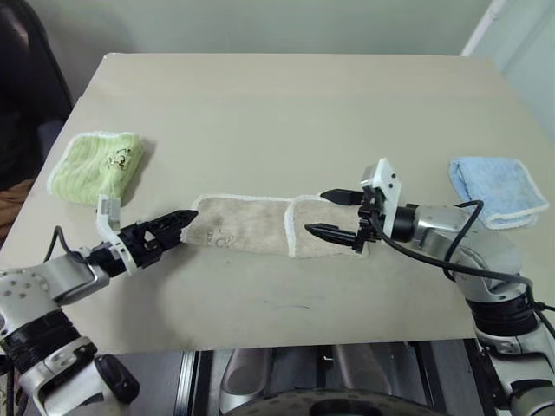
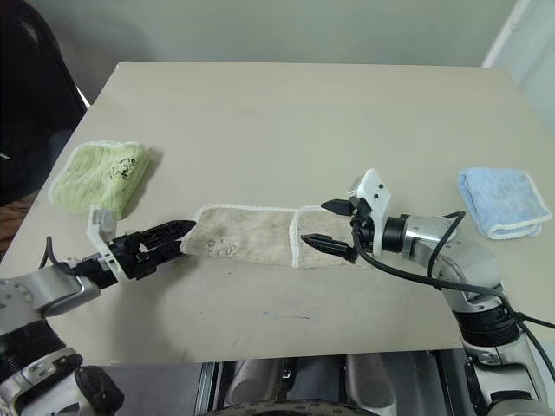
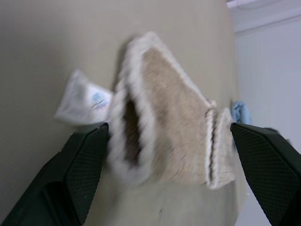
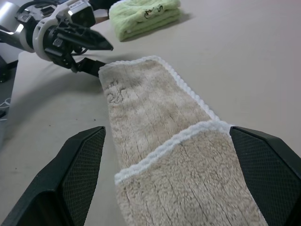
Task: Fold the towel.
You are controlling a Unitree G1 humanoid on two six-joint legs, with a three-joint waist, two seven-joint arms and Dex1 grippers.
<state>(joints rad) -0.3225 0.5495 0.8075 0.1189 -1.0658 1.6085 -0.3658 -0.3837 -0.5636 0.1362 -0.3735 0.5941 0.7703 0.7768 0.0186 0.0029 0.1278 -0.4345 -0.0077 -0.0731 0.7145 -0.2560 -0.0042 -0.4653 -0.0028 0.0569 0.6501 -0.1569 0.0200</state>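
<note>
Beige towel lying partly folded on the tabletop.
Left tool gapes wide at its left end; right tool spread wide over the folded right end, both empty.

A beige towel with white stitched edging lies flat on the tan table, its nearer end folded over so that a white hem crosses the strip between the right gripper's two black fingers, which stand wide apart and clear of the cloth. At the towel's far end the left gripper reaches in with parted fingers at the hem. Beyond it, a folded light-green towel rests near the table's left edge.
</note>
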